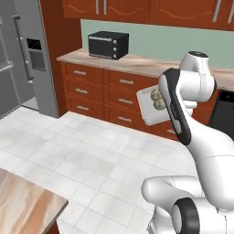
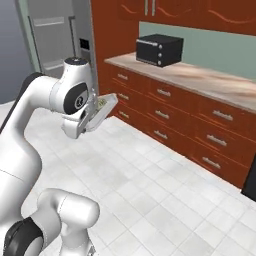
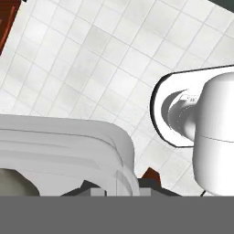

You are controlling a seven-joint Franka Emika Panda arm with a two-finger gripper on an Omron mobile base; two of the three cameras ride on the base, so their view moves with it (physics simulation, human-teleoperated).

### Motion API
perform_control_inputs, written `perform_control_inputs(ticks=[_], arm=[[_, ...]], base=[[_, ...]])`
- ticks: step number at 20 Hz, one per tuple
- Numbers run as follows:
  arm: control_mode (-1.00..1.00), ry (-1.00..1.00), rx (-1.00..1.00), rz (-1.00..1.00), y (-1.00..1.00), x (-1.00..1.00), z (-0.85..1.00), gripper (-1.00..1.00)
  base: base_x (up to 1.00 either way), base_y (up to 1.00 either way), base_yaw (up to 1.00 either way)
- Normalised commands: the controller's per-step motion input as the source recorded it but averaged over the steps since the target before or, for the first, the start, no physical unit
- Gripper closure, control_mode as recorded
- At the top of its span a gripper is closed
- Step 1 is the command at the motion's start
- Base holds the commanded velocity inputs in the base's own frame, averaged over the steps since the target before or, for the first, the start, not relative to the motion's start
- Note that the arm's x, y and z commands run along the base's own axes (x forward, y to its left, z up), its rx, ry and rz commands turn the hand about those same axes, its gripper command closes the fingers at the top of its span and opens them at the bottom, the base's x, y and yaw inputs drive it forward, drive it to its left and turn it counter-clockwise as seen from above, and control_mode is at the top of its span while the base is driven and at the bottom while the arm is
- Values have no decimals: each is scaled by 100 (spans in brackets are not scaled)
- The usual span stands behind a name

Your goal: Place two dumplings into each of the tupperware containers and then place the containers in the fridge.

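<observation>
A pale tupperware container (image 1: 153, 109) hangs tilted in the air above the tiled floor, in front of the drawers. Two tan-olive dumplings (image 1: 158, 98) lie in it. From the right base view the container (image 2: 103, 111) shows edge-on with a dumpling (image 2: 102, 102) peeking over its wall. My gripper (image 3: 119, 183) is shut on the container's rim (image 3: 91, 137), and a dumpling (image 3: 13, 183) shows inside at lower left. The grey-silver fridge (image 1: 32, 59) stands at the far left, its shelves showing at the picture's edge; in the right base view the fridge (image 2: 55, 40) is behind the arm.
A black microwave (image 1: 108, 45) sits on the counter (image 1: 146, 66) over wooden drawers along the back wall. A wooden countertop corner (image 1: 25, 201) juts in at lower left. Open tiled floor (image 1: 91, 151) lies between me and the fridge.
</observation>
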Motion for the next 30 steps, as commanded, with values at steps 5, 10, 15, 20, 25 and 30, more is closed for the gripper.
perform_control_inputs(ticks=[5,10,15,20,25,30], arm=[[100,0,0,0,0,0,0,100],[100,0,0,0,0,0,0,100],[100,0,0,0,0,0,0,100],[100,0,0,0,0,0,0,100],[100,0,0,0,0,0,0,100],[100,0,0,0,0,0,0,100]], base=[[100,0,37],[100,0,36],[100,9,31],[100,10,25],[100,0,20],[100,6,19]])
